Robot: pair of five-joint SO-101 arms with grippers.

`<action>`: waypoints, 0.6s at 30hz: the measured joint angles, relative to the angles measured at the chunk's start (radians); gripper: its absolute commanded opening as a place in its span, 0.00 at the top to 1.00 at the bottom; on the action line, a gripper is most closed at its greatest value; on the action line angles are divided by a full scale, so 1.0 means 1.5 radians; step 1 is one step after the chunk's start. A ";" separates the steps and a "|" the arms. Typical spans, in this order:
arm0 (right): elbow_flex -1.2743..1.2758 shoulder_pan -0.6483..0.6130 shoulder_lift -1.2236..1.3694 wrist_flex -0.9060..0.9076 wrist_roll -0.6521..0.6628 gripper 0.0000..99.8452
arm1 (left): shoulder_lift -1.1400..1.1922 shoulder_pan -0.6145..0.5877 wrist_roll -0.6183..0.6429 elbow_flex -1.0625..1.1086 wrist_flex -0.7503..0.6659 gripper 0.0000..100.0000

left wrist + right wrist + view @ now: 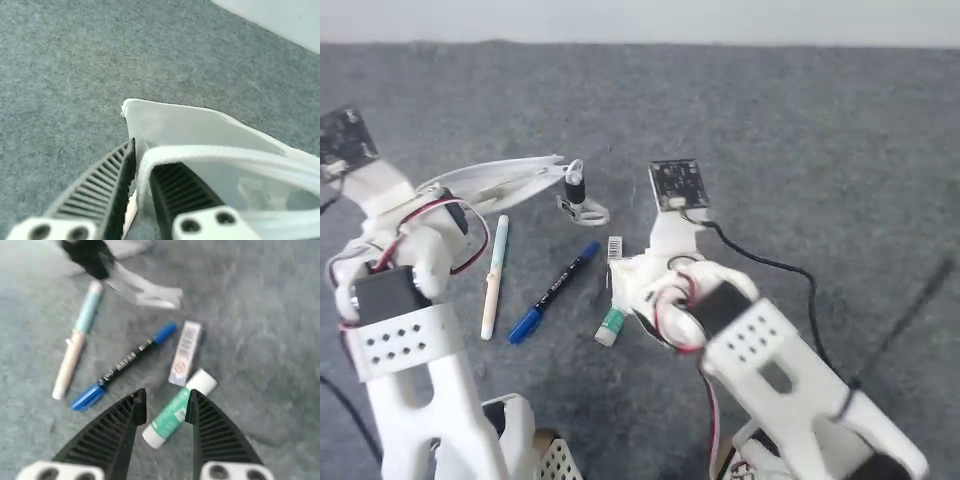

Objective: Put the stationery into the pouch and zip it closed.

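Pinching the pouch [200, 130] rim, the left end effector [139, 154] holds it raised at the table's [820, 120] far left, apparently for loading. The right end effector [166, 392], spread, hovers above the glue stick [172, 417], not yet around it.

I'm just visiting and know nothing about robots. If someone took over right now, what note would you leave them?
Left gripper: shut on the pouch rim.
Right gripper: open, fingers in the air above the glue stick on the table.
Beside it on the table: pastel pen, blue marker, small labelled block.
Done: pouch gripped.
Left: load all four items, then zip closed.
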 measured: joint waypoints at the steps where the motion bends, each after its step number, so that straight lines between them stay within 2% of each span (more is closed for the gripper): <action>1: -0.009 0.000 0.025 0.001 -0.006 0.87 | 0.000 0.000 0.000 0.000 -0.003 0.99; 18: -0.131 0.000 0.341 0.002 -0.042 0.87 | 0.000 -0.002 0.000 0.008 -0.013 0.99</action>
